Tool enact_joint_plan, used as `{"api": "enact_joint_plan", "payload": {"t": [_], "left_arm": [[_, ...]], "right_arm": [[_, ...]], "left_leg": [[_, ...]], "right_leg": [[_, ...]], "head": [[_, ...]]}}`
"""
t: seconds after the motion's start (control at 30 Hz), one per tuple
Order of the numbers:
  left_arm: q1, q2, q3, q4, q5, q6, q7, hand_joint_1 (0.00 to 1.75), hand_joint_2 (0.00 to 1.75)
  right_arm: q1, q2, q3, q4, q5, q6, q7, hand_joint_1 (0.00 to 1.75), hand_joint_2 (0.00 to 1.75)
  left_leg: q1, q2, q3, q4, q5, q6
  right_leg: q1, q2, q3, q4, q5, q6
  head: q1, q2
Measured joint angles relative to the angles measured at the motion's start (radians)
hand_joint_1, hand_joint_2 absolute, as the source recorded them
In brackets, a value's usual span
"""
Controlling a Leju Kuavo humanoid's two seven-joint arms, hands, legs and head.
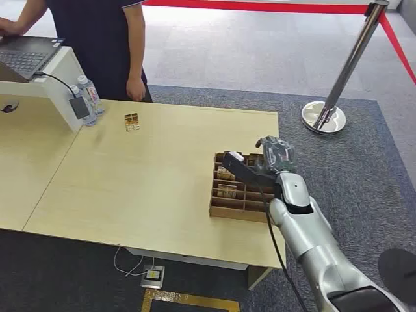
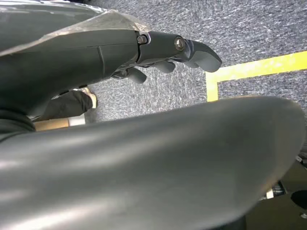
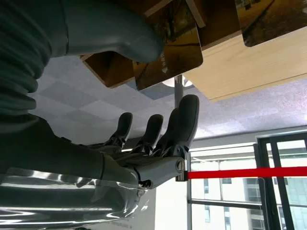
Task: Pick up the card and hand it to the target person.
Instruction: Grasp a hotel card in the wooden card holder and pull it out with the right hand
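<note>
A brown wooden tray [image 1: 234,209] with slots stands at the table's right front corner and holds cards [image 1: 226,173]. My right hand [image 1: 275,156] hovers at the tray's far right end. In the right wrist view a brown card [image 3: 170,60] sticks out of the tray, with my thumb [image 3: 119,33] close beside it. The dark fingers [image 3: 181,120] are spread on its other side with a clear gap, so nothing is gripped. My left hand [image 2: 170,50] hangs over the carpet with its fingers stretched out and holds nothing. A person [image 1: 101,45] in dark clothes stands at the table's far left.
A laptop [image 1: 25,55] sits on a raised white ledge at the far left, with two water bottles [image 1: 89,99] next to it. A small brown card [image 1: 131,121] lies on the table. A metal post [image 1: 325,116] with a red belt stands right of the table.
</note>
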Motion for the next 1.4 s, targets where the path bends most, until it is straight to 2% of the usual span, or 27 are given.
{"api": "enact_joint_plan", "payload": {"t": [0.37, 0.83, 0.9, 0.97, 1.03, 1.1, 1.17, 1.4], "left_arm": [[0.0, 0.0, 0.0, 0.0, 0.0, 0.0, 0.0, 0.0, 0.0], [0.001, 0.0, 0.0, 0.0, 0.0, -0.002, 0.001, 0.0, 0.0], [0.001, 0.0, 0.0, 0.0, 0.0, -0.001, 0.002, 0.0, 0.0], [0.001, 0.0, 0.0, 0.0, 0.0, -0.001, 0.002, 0.0, 0.0], [0.001, 0.0, -0.001, 0.0, 0.0, -0.001, 0.002, 0.0, 0.0], [0.001, 0.0, -0.001, 0.0, 0.0, -0.001, 0.002, 0.0, 0.0], [0.001, 0.0, -0.002, 0.0, -0.001, -0.001, 0.002, 0.0, 0.0], [0.001, 0.0, -0.003, 0.0, -0.003, -0.001, 0.002, 0.0, 0.0]], "right_arm": [[0.0, 0.0, -0.002, 0.0, 0.002, 0.003, 0.003, 0.79, 1.75], [-0.002, 0.005, -0.018, 0.026, 0.001, 0.008, 0.006, 0.92, 1.75], [-0.002, 0.006, -0.018, 0.031, 0.001, 0.006, 0.007, 0.99, 1.75], [-0.002, 0.006, -0.018, 0.036, 0.002, 0.003, 0.008, 1.22, 1.75], [-0.002, 0.006, -0.019, 0.04, 0.004, -0.002, 0.009, 1.53, 1.75], [-0.003, 0.006, -0.021, 0.042, 0.006, -0.006, 0.009, 1.69, 1.75], [-0.002, 0.006, -0.023, 0.043, 0.01, -0.01, 0.008, 1.75, 1.75], [-0.001, 0.006, -0.026, 0.041, 0.03, -0.022, 0.007, 1.75, 1.75]], "left_leg": [[0.0, 0.0, 0.0, 0.0, 0.0, 0.0], [0.0, 0.0, 0.0, 0.0, 0.0, 0.0], [0.0, 0.0, 0.0, 0.0, 0.0, 0.0], [0.0, 0.0, 0.0, 0.0, 0.0, 0.0], [0.0, 0.0, 0.0, 0.0, 0.0, 0.0], [0.0, 0.0, 0.0, 0.0, 0.0, 0.0], [0.0, 0.0, 0.0, 0.0, 0.0, 0.0], [0.0, 0.0, 0.0, 0.0, 0.0, 0.0]], "right_leg": [[0.0, 0.0, 0.0, 0.0, 0.0, 0.0], [0.0, 0.0, 0.0, 0.0, 0.0, 0.0], [0.0, 0.0, 0.0, 0.0, 0.0, 0.0], [0.0, 0.0, 0.0, 0.0, 0.0, 0.0], [0.0, 0.0, 0.0, 0.0, 0.0, 0.0], [0.0, 0.0, 0.0, 0.0, 0.0, 0.0], [0.0, 0.0, 0.0, 0.0, 0.0, 0.0], [0.0, 0.0, 0.0, 0.0, 0.0, 0.0]], "head": [[0.0, 0.0], [0.0, 0.0], [0.0, 0.0], [0.0, 0.0], [0.0, 0.0], [0.0, 0.0], [0.0, 0.0], [0.0, 0.0]]}}
